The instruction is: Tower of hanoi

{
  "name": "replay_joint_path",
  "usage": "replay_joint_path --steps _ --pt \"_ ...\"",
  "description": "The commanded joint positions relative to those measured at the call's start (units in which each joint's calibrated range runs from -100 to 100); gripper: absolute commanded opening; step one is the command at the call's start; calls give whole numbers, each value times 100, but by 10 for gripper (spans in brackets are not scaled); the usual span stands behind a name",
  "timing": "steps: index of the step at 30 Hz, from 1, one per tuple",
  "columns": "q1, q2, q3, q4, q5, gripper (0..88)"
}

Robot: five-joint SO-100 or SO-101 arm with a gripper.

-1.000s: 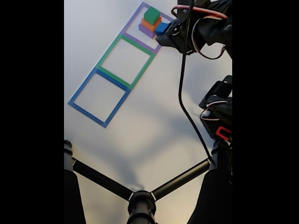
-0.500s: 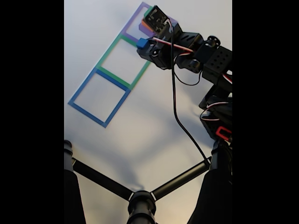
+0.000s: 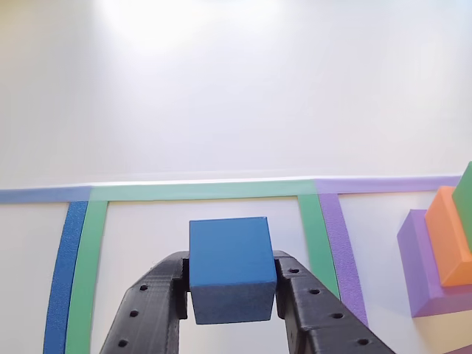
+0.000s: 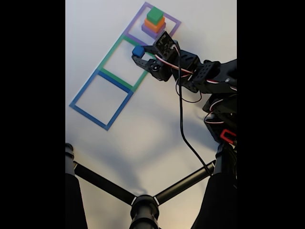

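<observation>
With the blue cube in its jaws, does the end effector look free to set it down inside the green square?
Probably yes. The end effector holds the blue cube over the green square, whose floor looks bare; the stacked blocks sit apart in the purple square.

White tabletop; black forked stand, perhaps a camera mount, at the fixed view's bottom.

matt blue cube, black plastic gripper

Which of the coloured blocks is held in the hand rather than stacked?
The blue block, clamped between the hand's fingers over the green square. The purple, orange and green blocks sit stacked in the purple square.
</observation>
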Motion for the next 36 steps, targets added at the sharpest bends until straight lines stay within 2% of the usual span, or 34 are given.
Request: replay_joint_path --steps 1,7,18,36 --pt "-43 871 -289 -930 75 40" --pt "-89 2064 -698 -1788 75 41" --pt "-204 3531 -1280 -2719 75 42" --pt "-211 4364 -1498 -3237 75 59"
